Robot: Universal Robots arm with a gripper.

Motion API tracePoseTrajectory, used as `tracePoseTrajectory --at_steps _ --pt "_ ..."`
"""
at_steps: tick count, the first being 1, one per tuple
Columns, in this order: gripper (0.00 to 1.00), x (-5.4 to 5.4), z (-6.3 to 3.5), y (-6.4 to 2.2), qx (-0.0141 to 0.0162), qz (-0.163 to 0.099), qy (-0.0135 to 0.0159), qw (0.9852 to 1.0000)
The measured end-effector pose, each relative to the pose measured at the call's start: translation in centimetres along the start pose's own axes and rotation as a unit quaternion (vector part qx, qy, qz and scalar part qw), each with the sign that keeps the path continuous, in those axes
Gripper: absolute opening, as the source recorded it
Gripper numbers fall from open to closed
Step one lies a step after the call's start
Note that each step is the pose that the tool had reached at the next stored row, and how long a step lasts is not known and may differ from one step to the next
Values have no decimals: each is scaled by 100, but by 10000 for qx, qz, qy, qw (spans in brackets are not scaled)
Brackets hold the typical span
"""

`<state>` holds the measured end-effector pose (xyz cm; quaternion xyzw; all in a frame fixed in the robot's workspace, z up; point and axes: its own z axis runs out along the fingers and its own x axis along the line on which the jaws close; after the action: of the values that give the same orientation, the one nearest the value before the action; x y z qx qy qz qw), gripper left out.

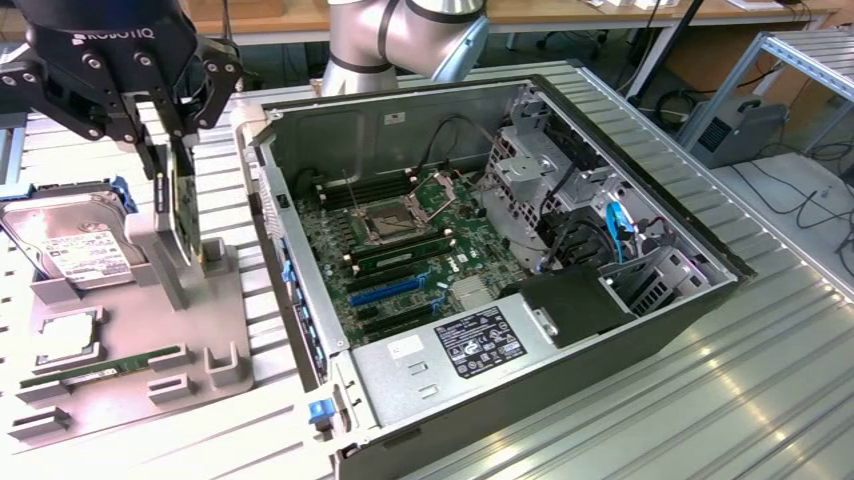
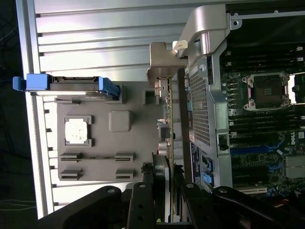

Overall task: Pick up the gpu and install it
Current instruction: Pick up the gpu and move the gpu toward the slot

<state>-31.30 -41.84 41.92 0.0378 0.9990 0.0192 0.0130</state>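
At the exterior view's left, beside the open dark metal computer case (image 1: 587, 385), the gpu (image 1: 187, 215), a flat green circuit card with a black fan, hangs upright in the gripper above the grey plastic holder tray (image 1: 200, 340) on the ribbed metal tabletop (image 1: 761, 390). Hanging upright like this, it has its upper edge in a grip from above. The black jaws are clenched on that edge, one finger on each face. I judge the card is already lifted out. ROBOTIQ is written above the jaws. The white label of the silver boxy hard drive (image 1: 74, 250) cannot be read.
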Motion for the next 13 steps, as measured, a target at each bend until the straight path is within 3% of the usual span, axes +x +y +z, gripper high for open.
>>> tracePoseTrajectory --at_steps 13 --pt "27 -167 6 12 -1 0 0 10000"
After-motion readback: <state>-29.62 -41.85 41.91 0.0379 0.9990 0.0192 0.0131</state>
